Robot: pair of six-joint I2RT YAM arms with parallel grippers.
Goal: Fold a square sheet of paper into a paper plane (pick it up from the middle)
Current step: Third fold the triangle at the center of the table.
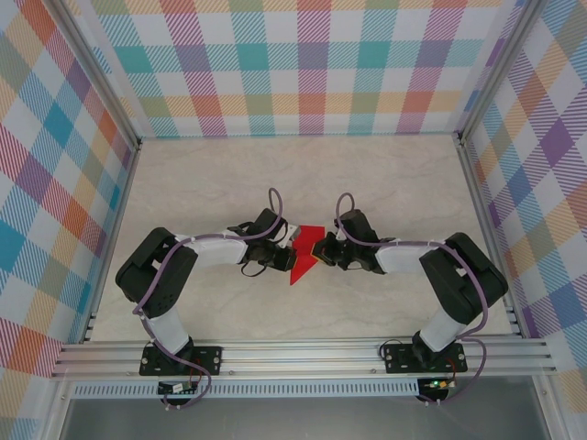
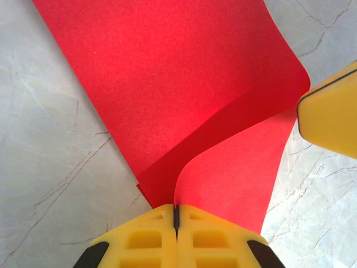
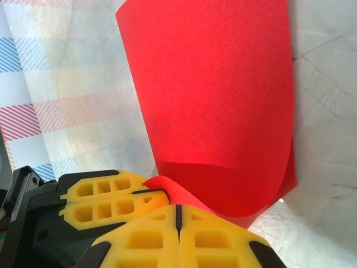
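Top external: the folded square sheet of paper (image 1: 301, 261) sits midway between both arms above the counter (image 1: 229, 183), its long axis running near-to-far. Left wrist: left jaws pinch its creased end, with the sheet straight ahead. Right wrist: right jaws closed at the curled fold, grip unclear.

Table (image 1: 229, 183) lies open all round (checked walls (image 1: 303, 64) well back); red sheet (image 1: 303, 266) fills the gap between arms (image 1: 215, 247).

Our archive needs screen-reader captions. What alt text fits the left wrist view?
A red sheet, curled over itself, is pinched in the shut yellow left tool at bottom centre. The yellow right tool sits by its right edge, over a marbled table.
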